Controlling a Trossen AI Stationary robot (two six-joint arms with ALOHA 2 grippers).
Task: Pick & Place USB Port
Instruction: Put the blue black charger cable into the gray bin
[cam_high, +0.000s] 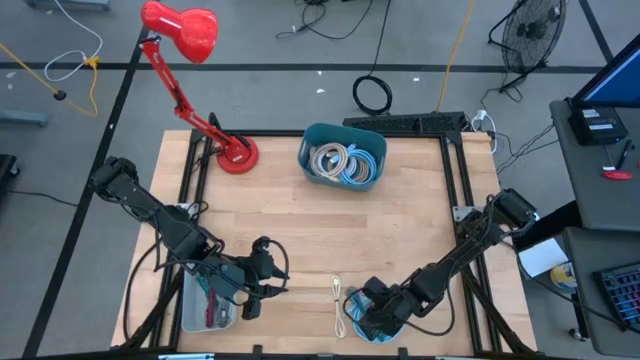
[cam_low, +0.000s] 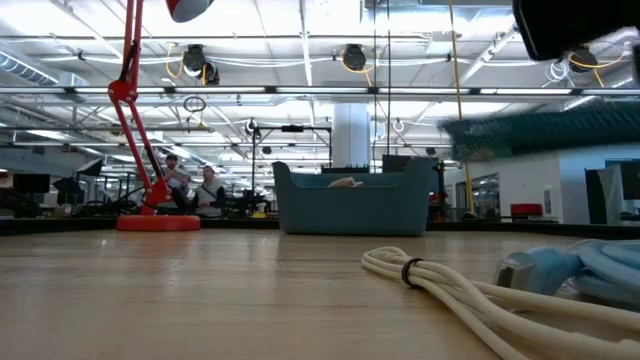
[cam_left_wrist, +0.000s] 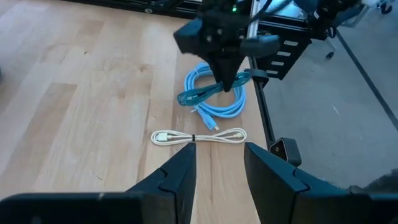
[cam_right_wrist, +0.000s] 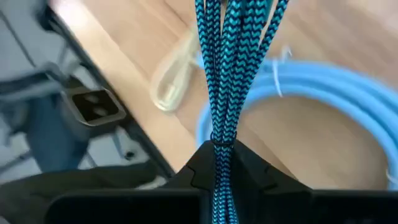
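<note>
A dark-blue braided USB cable hangs bundled above a light-blue cable coil near the table's front edge, right of centre. My right gripper is shut on it; the left wrist view shows that gripper holding the bundle above the coil. A white cable, tied at its middle, lies flat just left of the coil. My left gripper hangs open above the table, left of the white cable, with nothing between its fingers. My right gripper pinches several strands of the braided cable together between its two fingers. It comes slanting down from the table's right. The strands run straight out from the fingers. The rest of the bundle hangs clear of the light-blue coil and the table.
A teal bin holding coiled cables stands at the back centre. A red desk lamp has its base at the back left. A clear tray with small items sits under my left arm at the front left. Bare wood lies mid-table.
</note>
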